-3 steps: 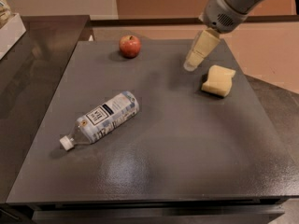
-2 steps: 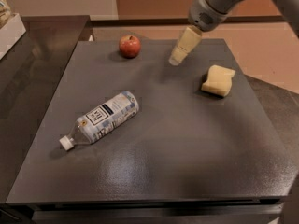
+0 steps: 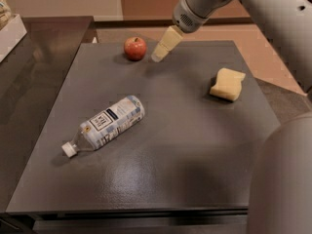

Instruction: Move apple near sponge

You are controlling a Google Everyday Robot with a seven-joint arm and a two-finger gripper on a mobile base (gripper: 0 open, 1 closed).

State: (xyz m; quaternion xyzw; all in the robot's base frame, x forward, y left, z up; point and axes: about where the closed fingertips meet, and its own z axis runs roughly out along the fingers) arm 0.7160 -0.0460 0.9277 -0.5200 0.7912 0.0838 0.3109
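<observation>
Progress: we judge the task barely begun; the small round red apple (image 3: 135, 48) rests ungrasped, well apart from the pale yellow, wavy-sided foam sponge (image 3: 227, 84).
Left to do: grasping the apple, carrying it across and setting it down beside the sponge.
Gripper: the cream-coloured gripper (image 3: 158, 56) hangs just beside the apple, near the far edge of the dark grey surface (image 3: 195, 145); we cannot tell whether its jaws are apart or together.
Apple: upright, dimple on top, yellowish patches; by the far edge, left of its middle.
Sponge: near the right edge, in the far half.
</observation>
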